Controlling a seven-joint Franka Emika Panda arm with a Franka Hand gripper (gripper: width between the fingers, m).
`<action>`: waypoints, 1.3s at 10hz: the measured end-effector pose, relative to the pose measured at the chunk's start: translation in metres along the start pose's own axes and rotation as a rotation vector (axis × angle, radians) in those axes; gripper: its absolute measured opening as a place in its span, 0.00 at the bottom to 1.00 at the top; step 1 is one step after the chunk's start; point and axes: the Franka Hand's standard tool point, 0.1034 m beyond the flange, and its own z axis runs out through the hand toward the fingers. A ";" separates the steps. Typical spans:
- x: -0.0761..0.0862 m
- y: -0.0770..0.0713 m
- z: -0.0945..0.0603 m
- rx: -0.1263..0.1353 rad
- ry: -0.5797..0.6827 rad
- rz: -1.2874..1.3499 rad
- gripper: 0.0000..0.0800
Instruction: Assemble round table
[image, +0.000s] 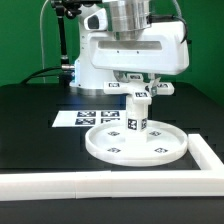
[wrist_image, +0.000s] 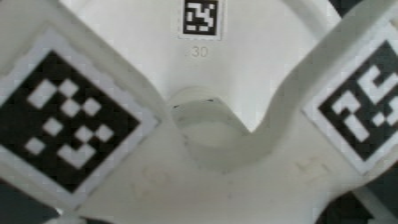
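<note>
The hand (image: 140, 86) is gripping the cross-shaped piece (image: 161, 88) with its jaws partly closed. It is holding the piece on top of the post (image: 137, 118), which is standing upright at the centre of the round disc (image: 108, 148) on the surface (image: 40, 160). The step in hand appears to be joining cross to post. Hold the piece level and centred on the post axis. Apply no side load, or the post may tilt and the disc may slide. Whether the piece is seating fully cannot be told.
</note>
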 end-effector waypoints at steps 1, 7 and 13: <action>0.000 0.000 0.000 0.009 0.003 0.103 0.57; 0.002 -0.002 -0.002 0.040 0.015 0.590 0.57; 0.004 -0.004 -0.003 0.058 0.001 0.784 0.74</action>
